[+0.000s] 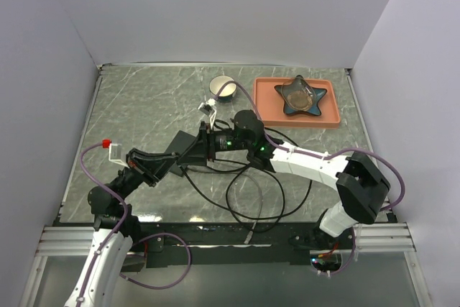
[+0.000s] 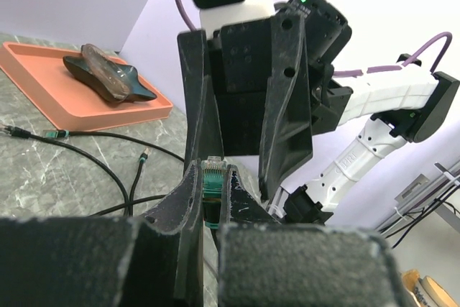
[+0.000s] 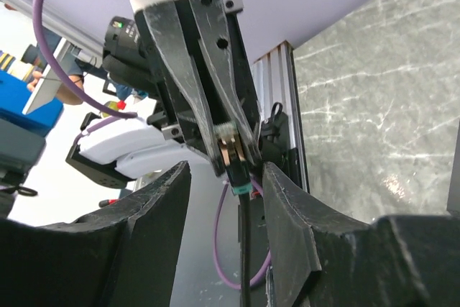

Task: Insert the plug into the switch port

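Well, my left gripper (image 2: 213,177) pinches the green plug (image 2: 213,190) tight, low in the middle of its view. My right gripper (image 3: 224,174) has its fingers spread, one on each side of the plug, not touching. A black cable (image 3: 244,249) hangs below the plug.

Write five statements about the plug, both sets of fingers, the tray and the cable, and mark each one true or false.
1. The left fingers are shut on the plug. True.
2. The right fingers clamp the plug. False: they stand apart on either side of it, with gaps.
3. The star-shaped dish lies in the orange tray. True.
4. The plug already sits in a port. False: its contact end is bare, held only by the left fingers.
5. The black cable is coiled in the tray. False: it lies on the table.
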`<state>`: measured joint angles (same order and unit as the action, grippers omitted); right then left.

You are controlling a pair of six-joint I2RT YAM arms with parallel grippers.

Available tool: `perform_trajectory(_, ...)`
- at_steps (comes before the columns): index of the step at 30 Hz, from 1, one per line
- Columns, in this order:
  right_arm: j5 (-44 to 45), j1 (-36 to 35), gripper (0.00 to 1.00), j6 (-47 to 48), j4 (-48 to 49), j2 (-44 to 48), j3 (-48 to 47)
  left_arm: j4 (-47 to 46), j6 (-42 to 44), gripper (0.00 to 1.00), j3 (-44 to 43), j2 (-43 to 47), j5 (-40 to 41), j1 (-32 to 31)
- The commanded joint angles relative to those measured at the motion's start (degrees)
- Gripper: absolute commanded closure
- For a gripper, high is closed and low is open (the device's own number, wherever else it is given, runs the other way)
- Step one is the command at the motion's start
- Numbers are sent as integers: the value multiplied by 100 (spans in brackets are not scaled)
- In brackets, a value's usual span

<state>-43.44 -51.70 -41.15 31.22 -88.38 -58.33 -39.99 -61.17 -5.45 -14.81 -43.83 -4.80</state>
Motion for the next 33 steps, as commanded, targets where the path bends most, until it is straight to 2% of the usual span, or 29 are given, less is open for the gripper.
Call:
perform_trajectory(1, -129, 11, 48, -104, 542, 23, 128, 35, -1, 99, -167, 206, 182, 14)
perform_trajectory(10, -103, -50, 48, -262, 833, -109, 234, 61, -27, 99, -193, 259, 218, 14)
perform_trajectory(18, -103, -112, 54, -341, 947, -294, 137, 105, -18, 99, -211, 285, 217, 14)
perform_trajectory(21, -103, -121, 57, -368, 991, -312, 120, 123, -27, 99, -228, 294, 217, 14)
perform_trajectory(22, -103, -112, 61, -377, 1000, -320, 120, 114, -27, 99, -219, 294, 209, 14)
perform_trajectory(29, -68, -121, 68, -456, 1123, -329, 146, 140, -9, 99, -219, 285, 226, 14)
perform_trajectory(32, -121, -121, 74, -508, 1158, -355, 102, 88, -27, 99, -211, 259, 235, 14)
perform_trajectory(33, -138, -129, 79, -535, 1167, -373, 93, 88, -36, 99, -211, 250, 226, 14)
